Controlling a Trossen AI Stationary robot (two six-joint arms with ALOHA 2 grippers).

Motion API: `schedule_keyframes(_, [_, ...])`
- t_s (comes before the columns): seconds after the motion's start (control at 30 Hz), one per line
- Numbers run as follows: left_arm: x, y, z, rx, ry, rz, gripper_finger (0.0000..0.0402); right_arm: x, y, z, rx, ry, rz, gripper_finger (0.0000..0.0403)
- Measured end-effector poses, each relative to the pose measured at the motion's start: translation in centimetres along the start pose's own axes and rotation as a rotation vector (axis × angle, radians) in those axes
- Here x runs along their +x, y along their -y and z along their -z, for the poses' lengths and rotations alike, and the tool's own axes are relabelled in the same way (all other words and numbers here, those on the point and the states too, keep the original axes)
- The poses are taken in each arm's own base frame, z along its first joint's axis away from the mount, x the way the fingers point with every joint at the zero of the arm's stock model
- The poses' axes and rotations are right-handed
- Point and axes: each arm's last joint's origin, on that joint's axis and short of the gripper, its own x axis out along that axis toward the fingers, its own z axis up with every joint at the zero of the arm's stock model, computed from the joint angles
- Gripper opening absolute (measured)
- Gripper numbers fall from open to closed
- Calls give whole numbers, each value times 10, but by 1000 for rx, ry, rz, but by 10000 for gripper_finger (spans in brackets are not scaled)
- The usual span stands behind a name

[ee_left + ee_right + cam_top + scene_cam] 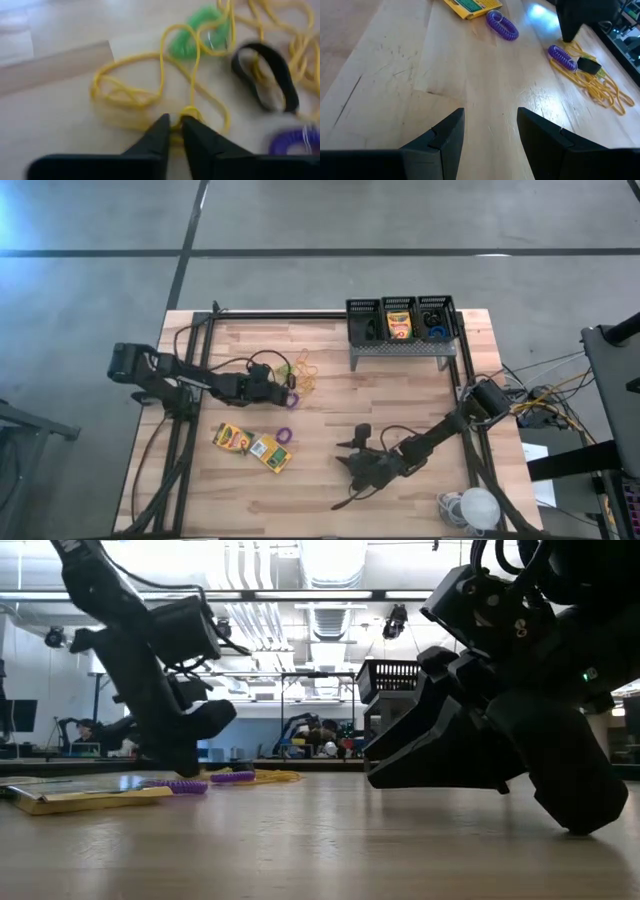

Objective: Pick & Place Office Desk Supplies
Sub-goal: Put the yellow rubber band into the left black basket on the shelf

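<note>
A tangle of yellow rubber bands (pixel 150 90) lies on the wooden table beside a green ring (pixel 192 37), a black ring (pixel 265 75) and a purple ring (pixel 295 142). My left gripper (pixel 174 122) is down on the tangle (pixel 305 375), shut on one band. Two crayon boxes (pixel 232 437) (pixel 270 452) lie flat near the left front, with another purple ring (pixel 283 433) beside them. Three black mesh bins (pixel 400 318) stand on a grey stand at the far edge. My right gripper (pixel 490 120) waits open, low over bare table at the right front (pixel 350 460). My left gripper pinches a small loop of a yellow rubber band (pixel 190 111) between its two fingertips. The fingers slant down at it from the table's left side. The rest of the band lies slack on the table among the other bands.
The grey perforated stand (pixel 400 352) carries the bins; the middle bin holds a crayon box (pixel 399 326). A white object with cables (pixel 478 508) lies at the table's right front corner. Bare wood stretches between the two arms.
</note>
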Motion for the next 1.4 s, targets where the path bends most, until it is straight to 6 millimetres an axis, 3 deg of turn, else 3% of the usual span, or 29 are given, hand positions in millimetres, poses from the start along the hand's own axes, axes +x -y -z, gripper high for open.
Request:
schedule_keyframes(0.1, [-7, 5, -1, 26, -10, -5, 9, 0, 0, 0, 12, -3, 0, 180])
schedule_keyframes(0.37, [-40, 22, -14, 95, 15, -15, 2, -1, 0, 2, 33, -25, 1, 180])
schedule_keyframes(0.83, [-99, 73, -14, 189, 101, 236, 0, -22, 17, -6, -27, -47, -9, 180])
schedule_keyframes(0.97, [-114, 88, -11, 197, 135, 362, 0, -39, 33, -13, -1, 10, -19, 180])
schedule_keyframes(1.17, [-129, 108, -8, 242, 215, 602, 0, -64, 73, -26, 161, 243, -123, 180])
schedule_keyframes(1.4, [-137, 118, -12, 242, 288, 719, 0, -63, 124, -36, 272, 382, -182, 187])
